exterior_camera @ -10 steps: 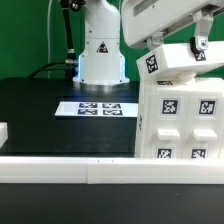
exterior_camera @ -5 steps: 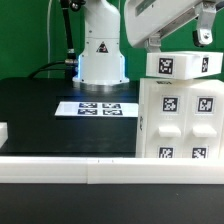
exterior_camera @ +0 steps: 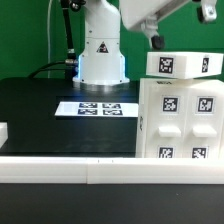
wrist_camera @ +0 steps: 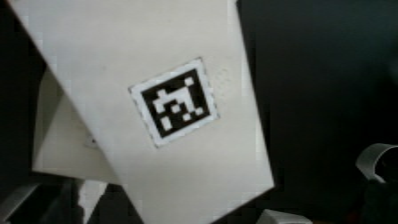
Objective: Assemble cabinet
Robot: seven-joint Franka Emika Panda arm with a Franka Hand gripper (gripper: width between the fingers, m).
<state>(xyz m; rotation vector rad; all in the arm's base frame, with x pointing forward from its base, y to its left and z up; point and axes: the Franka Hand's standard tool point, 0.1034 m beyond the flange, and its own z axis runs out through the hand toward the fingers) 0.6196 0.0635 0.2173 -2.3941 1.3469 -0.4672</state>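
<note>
The cabinet (exterior_camera: 180,120) is a large white box with several small tagged panels on its face, standing at the exterior view's right. A flat white tagged top piece (exterior_camera: 185,64) lies level on top of it. My gripper (exterior_camera: 178,30) hangs open just above that piece, with one dark finger (exterior_camera: 155,40) showing clear of it. In the wrist view the tagged piece (wrist_camera: 178,100) takes up about half the frame. My gripper (wrist_camera: 196,200) is above it with its fingers clear of it, holding nothing.
The marker board (exterior_camera: 97,108) lies on the black table to the left of the cabinet. A white rail (exterior_camera: 60,170) runs along the front edge. A small white block (exterior_camera: 3,131) sits at the exterior view's far left. The arm's base (exterior_camera: 100,50) stands at the back.
The tagged top piece went from tilted in my gripper to lying flat on the cabinet. My gripper has let it go and risen above it.
</note>
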